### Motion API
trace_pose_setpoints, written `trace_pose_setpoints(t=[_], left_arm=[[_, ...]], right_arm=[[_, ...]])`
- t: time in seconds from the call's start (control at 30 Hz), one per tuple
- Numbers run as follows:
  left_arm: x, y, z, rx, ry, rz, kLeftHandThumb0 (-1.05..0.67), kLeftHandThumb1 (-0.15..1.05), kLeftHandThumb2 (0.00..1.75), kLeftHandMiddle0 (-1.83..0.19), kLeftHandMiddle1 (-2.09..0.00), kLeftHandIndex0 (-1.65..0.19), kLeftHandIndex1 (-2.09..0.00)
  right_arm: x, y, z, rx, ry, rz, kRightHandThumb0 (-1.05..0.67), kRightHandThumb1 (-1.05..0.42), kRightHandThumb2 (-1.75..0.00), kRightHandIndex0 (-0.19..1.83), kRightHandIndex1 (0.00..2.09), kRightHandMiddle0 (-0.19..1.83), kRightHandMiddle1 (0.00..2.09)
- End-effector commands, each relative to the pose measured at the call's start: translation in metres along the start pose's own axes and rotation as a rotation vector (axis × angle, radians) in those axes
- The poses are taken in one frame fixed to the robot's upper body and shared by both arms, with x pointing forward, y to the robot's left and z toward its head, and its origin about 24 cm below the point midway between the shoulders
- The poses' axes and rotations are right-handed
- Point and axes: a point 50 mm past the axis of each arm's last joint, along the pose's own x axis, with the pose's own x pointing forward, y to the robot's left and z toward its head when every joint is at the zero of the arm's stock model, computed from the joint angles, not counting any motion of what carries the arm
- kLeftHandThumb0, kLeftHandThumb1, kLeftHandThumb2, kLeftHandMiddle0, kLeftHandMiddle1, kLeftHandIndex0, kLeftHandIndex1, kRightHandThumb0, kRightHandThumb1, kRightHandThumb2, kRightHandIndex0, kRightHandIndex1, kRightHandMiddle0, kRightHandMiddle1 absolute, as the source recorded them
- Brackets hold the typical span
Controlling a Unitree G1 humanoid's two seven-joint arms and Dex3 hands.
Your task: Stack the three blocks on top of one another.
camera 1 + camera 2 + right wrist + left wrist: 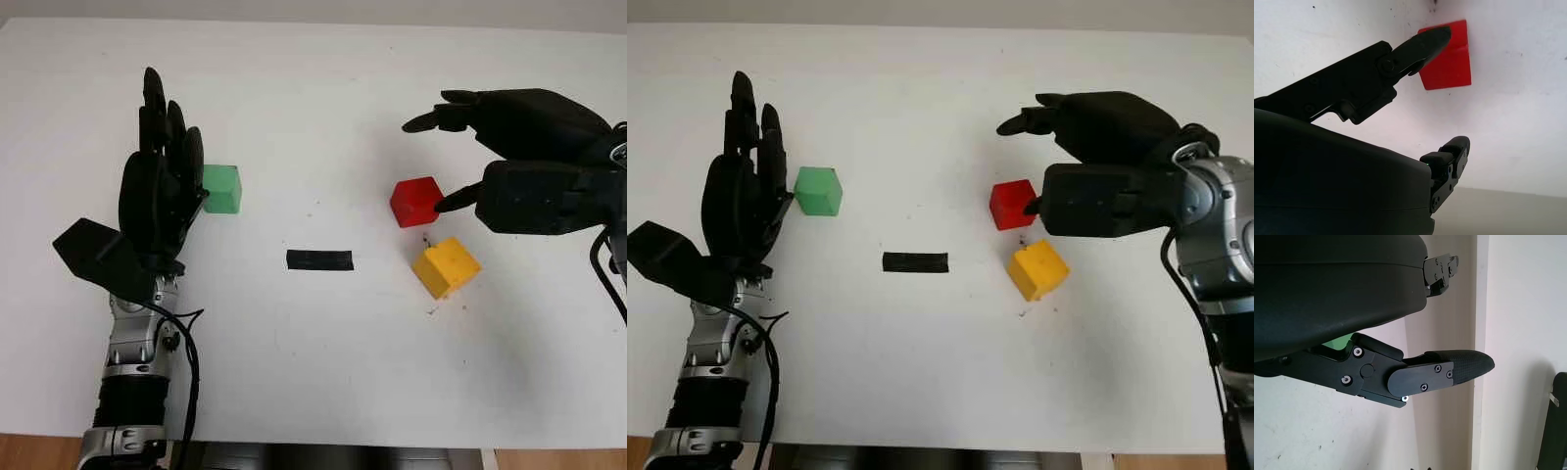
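Left eye view: on the white counter (pixel 313 117) a strip of black tape (pixel 319 259) serves as the landmark. The red block (pixel 416 201) sits up and to the right of the tape, with the yellow block (pixel 446 266) just below it, level with the tape. The right hand (pixel 460 162) is open above the red block, its thumb tip overlapping the block's right side in view, fingers hanging above and behind it. The green block (pixel 222 188) lies up and left of the tape, beside the open left hand (pixel 162 181).
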Motion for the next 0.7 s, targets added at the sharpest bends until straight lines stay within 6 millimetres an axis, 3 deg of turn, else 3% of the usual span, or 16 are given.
trace_pose_setpoints(t=[0.0,0.67], left_arm=[[0.002,-0.001,0.002,-0.011,-0.014,-0.002,-0.68,1.05,0.55,0.19,0.0,0.19,0.0],[0.001,0.001,0.002,0.005,-0.011,-0.007,-0.69,1.05,0.54,0.19,0.0,0.19,0.0]], right_arm=[[-0.001,-0.001,0.002,-0.034,-0.003,0.012,-0.57,-0.77,-0.05,0.14,0.07,0.41,0.23],[0.011,0.03,0.001,-0.13,0.014,0.061,-0.57,-0.8,-0.06,0.15,0.06,0.47,0.1]])
